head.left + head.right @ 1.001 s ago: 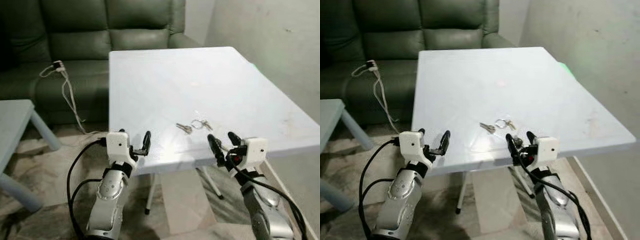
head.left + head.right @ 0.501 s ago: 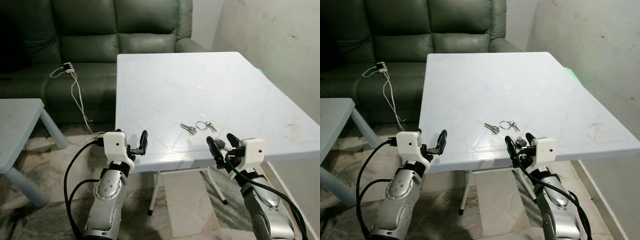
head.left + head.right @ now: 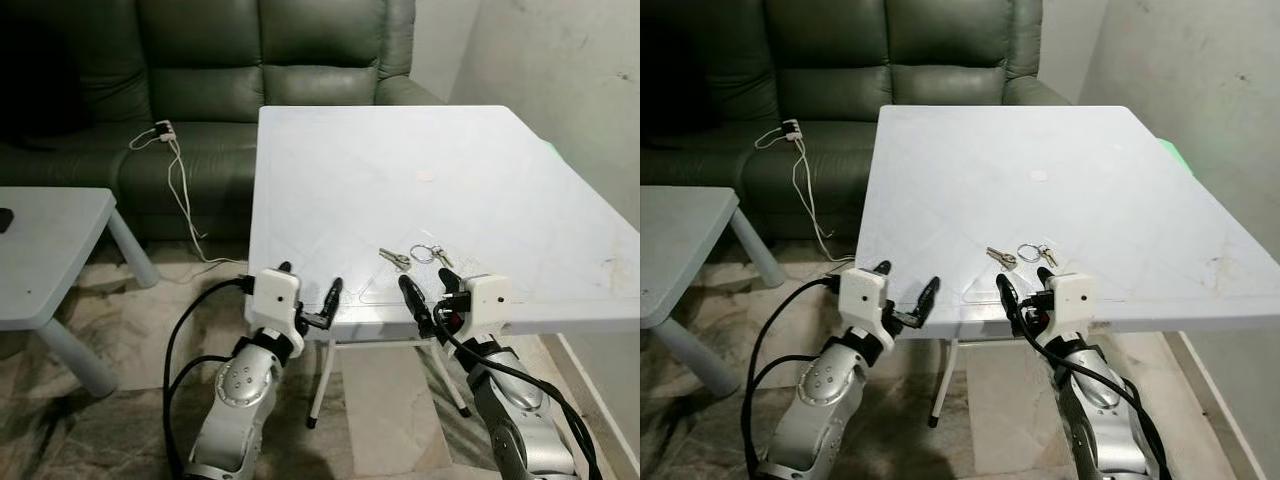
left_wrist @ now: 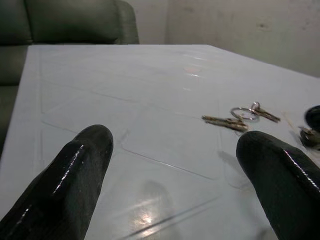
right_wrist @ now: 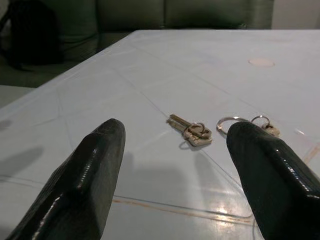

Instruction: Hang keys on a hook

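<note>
A small bunch of keys (image 3: 414, 256) on a metal ring lies flat on the white table (image 3: 400, 170), near its front edge and right of centre. The same keys (image 5: 200, 131) lie just ahead of my right gripper's fingers in the right wrist view, and further off as the keys (image 4: 235, 119) in the left wrist view. My right gripper (image 3: 424, 296) is open at the table's front edge, a short way before the keys. My left gripper (image 3: 306, 296) is open too, at the front edge further left, holding nothing.
A dark green sofa (image 3: 230, 60) stands behind the table, with a white cable and plug (image 3: 165, 135) draped over its seat. A low grey side table (image 3: 50, 250) is at the left. A pale wall (image 3: 570, 70) runs along the right side.
The whole picture has shifted right and the table edge has come nearer, so the camera moved. Both grippers stay open at the front edge; the keys lie as before.
</note>
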Tool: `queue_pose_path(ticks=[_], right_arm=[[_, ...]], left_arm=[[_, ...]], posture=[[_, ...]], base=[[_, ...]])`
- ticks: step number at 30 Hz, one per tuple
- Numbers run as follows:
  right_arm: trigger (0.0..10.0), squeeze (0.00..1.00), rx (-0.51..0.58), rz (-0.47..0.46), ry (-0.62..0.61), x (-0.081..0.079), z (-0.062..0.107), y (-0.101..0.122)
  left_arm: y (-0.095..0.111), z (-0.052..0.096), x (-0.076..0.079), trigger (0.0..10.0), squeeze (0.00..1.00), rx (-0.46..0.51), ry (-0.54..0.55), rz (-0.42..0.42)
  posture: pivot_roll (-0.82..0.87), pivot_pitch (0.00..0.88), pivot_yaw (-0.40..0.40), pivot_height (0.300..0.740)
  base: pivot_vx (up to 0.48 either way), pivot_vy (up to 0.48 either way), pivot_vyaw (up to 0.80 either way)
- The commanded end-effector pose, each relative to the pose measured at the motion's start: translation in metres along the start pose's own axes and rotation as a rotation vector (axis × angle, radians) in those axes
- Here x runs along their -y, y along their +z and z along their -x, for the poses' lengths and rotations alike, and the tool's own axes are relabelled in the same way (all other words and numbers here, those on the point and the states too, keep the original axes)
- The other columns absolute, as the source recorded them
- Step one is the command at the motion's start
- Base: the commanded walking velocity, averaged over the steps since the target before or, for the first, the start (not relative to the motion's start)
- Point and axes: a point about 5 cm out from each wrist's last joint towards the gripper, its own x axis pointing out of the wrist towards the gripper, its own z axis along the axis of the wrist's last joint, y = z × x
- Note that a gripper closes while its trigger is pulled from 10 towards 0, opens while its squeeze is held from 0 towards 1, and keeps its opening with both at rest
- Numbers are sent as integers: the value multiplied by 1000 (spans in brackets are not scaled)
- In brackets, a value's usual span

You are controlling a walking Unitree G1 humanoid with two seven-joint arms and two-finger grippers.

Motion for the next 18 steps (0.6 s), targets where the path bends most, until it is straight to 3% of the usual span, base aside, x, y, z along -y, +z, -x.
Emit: queue_pose_path(ticks=[1,11,18], right_arm=[[10000,0,18,-3,-48,3,-1,8],[10000,0,-33,20,-238,13,2,0],[10000,0,-55,13,-264,10,-1,0]], left_arm=[[4,0,4,10000,0,10,-23,-8],[2,2,7,10000,0,6,-32,3],[2,2,7,10000,0,2,-32,5]], posture=[[-15,22,-59,740],[-16,16,-60,740],[-12,10,-59,740]], base=[[0,0,0],[0,0,0],[0,0,0]])
